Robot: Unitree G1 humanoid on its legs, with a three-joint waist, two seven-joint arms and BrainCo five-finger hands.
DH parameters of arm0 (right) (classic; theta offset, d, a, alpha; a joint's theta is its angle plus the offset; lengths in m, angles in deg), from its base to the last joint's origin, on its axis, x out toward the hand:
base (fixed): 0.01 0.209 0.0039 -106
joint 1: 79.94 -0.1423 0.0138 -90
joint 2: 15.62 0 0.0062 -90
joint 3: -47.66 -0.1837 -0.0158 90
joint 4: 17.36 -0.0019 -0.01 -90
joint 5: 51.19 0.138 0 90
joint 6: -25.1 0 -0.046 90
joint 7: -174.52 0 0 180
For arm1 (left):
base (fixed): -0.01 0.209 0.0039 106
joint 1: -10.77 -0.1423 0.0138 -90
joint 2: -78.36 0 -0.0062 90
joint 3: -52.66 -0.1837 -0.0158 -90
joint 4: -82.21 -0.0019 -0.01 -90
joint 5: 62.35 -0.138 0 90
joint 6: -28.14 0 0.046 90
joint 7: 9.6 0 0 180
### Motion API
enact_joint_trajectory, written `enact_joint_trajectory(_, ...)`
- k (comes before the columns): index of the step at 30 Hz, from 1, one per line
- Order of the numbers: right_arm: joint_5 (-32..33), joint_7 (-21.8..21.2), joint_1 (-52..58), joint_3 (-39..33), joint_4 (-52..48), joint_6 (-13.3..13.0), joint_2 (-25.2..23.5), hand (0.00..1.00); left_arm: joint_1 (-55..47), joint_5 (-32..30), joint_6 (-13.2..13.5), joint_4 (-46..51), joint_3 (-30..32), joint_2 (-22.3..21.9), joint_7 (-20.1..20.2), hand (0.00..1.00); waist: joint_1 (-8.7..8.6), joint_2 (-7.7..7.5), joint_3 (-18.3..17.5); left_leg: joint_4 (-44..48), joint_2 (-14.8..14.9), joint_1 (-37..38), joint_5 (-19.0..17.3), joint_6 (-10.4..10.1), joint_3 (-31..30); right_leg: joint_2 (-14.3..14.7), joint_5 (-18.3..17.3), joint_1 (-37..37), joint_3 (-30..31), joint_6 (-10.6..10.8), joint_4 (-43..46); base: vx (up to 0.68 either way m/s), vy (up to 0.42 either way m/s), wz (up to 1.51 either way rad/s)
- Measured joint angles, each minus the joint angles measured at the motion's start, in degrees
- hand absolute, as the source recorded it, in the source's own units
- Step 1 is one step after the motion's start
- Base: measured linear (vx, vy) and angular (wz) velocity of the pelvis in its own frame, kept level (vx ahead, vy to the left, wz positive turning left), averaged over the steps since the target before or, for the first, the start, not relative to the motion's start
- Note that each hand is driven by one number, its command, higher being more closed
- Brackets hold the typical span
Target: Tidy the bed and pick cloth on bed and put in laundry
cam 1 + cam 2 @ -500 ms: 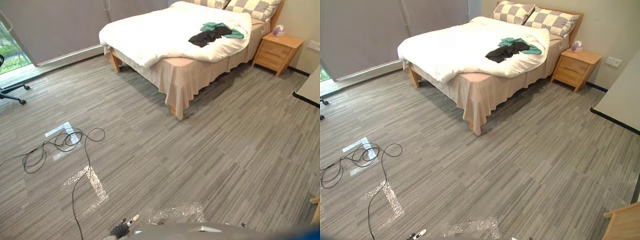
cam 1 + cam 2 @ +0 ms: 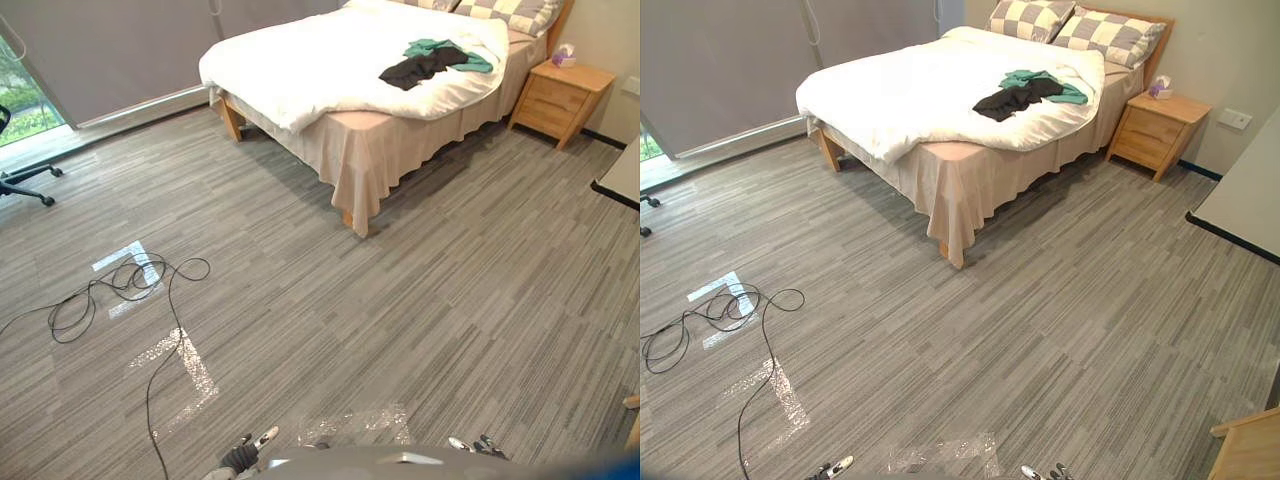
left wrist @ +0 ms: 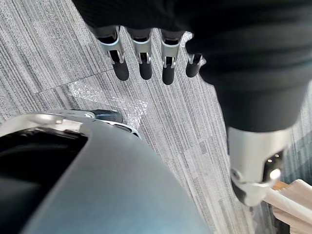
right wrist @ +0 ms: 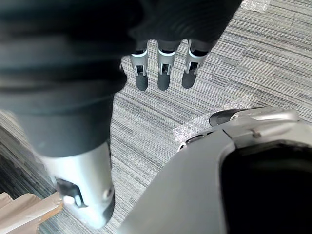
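Clearly, the black cloth and green cloth lay touching on the bed, well apart from the robot. The left robot hand and right robot hand hung straight-fingered, empty. A careless grab might drag up bedding too

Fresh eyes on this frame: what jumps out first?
A bed stands across the grey floor under a white duvet, with a black cloth and a green cloth heaped near the checked pillows. A wooden nightstand stands beside it. The left hand and right hand hang open over the floor.
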Motion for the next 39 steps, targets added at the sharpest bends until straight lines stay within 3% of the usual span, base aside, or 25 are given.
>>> enact_joint_trajectory(5, 0.1, 0.1, -0.3, 0.4, 0.3, 0.1, 0.0, 0.00, 0.6, -2.5, -2.1, -0.1, -0.1, 0.4, 0.3, 0.00, 0.00, -0.31, 0.2, 0.0, 0.0, 0.0, 0.0, 0.0, 0.1, 0.0, 0.0, 0.0, 0.0, 0.0, -0.1, 0.00, 0.000, 0.00)
enact_joint_trajectory(26, 0.7, 0.3, -0.8, 2.0, 0.4, 1.3, 0.3, 0.00, 1.0, -2.5, -2.1, -0.2, -2.7, 1.5, 0.2, 0.00, -0.05, -0.95, 0.6, 0.0, 0.0, -0.1, -0.1, 0.1, 0.6, 0.0, 0.0, -0.1, 0.3, 0.0, -0.2, 0.00, 0.000, 0.00)
enact_joint_trajectory(28, 2.6, 0.6, -0.7, 2.0, 0.3, 1.6, 0.2, 0.00, 1.0, -2.9, -2.1, -0.3, -2.7, 1.5, 0.1, 0.00, -0.15, -1.01, 0.7, 0.0, -0.4, -0.1, -1.0, 0.2, 0.8, -0.6, -2.3, -1.6, 0.2, 0.6, 2.7, 0.01, 0.052, 0.01)
enact_joint_trajectory(29, 3.1, 0.8, -0.6, 1.9, 0.0, 1.8, 0.1, 0.00, 1.0, -3.1, -2.2, -0.3, -3.0, 1.7, 0.1, 0.00, -0.36, -1.19, 0.7, 0.0, -1.3, -0.1, -1.7, 0.9, 1.5, -2.1, -5.0, -3.7, -0.1, 2.2, 7.3, 0.05, 0.094, 0.19)
enact_joint_trajectory(30, 4.3, 1.0, 0.0, 1.9, -0.8, 2.3, -0.2, 0.00, 1.1, -3.7, -2.4, -0.3, -4.0, 2.1, 0.1, 0.00, -0.83, -1.43, 0.7, 0.1, -1.6, 0.1, -2.6, 1.4, 3.4, -3.9, -7.3, -5.8, -0.5, 5.3, 12.7, 0.06, 0.090, 0.24)
enact_joint_trajectory(31, 5.3, 1.1, 0.3, 1.7, -0.9, 2.4, -0.2, 0.00, 1.2, -4.3, -2.5, -0.2, -4.4, 2.0, -0.1, 0.00, -1.25, -1.35, 0.8, 0.1, -1.4, 0.0, -2.7, 1.4, 4.2, -4.8, -7.7, -7.8, -0.4, 6.1, 17.2, 0.03, 0.111, 0.15)
enact_joint_trajectory(32, 7.4, 1.1, -0.4, 1.6, -1.4, 2.6, -0.1, 0.00, 1.3, -4.7, -2.7, -0.3, -4.6, 1.9, -0.2, 0.00, -1.41, -0.91, 1.2, 0.0, -1.5, 0.0, -2.9, 2.0, 4.9, -6.2, -6.9, -13.4, -0.1, 6.7, 27.9, 0.00, 0.143, -0.08)
enact_joint_trajectory(33, 8.8, 1.1, -0.8, 1.4, -1.8, 2.8, 0.1, 0.00, 1.5, -4.7, -3.0, -0.4, -4.7, 1.9, -0.2, 0.00, -1.75, -0.10, 1.7, 0.2, -0.9, 0.8, -3.0, 3.0, 5.8, -7.4, -5.2, -17.3, -0.1, 5.0, 35.9, -0.02, 0.152, -0.18)
enact_joint_trajectory(34, 9.2, 1.1, -0.8, 1.1, -1.9, 2.8, 0.0, 0.00, 1.6, -4.8, -3.1, -0.3, -4.6, 1.9, -0.3, 0.00, -1.81, 0.29, 2.1, 0.2, -0.5, 1.5, -3.1, 3.0, 6.1, -7.5, -6.0, -18.1, -0.4, 4.2, 37.9, 0.00, 0.116, -0.24)
enact_joint_trajectory(35, 9.7, 1.0, -0.8, 0.8, -1.8, 2.8, -0.4, 0.00, 1.5, -5.0, -3.3, -0.3, -4.5, 2.2, -0.3, 0.00, -1.82, -0.75, 2.5, 0.1, 0.2, 2.8, -4.3, 2.6, 6.4, -7.1, -7.8, -19.0, -0.6, 4.3, 38.5, 0.00, 0.051, -0.21)
enact_joint_trajectory(39, 10.8, 0.7, -0.4, 0.5, -1.6, 2.7, -1.1, 0.00, 2.6, -6.9, -4.4, -0.4, -4.2, 2.7, -0.3, 0.00, -2.44, -0.94, 2.8, 2.2, 3.3, 4.1, -6.7, 0.4, 7.8, -3.7, -7.3, -21.7, -3.8, 2.8, 27.4, -0.03, -0.022, -0.24)
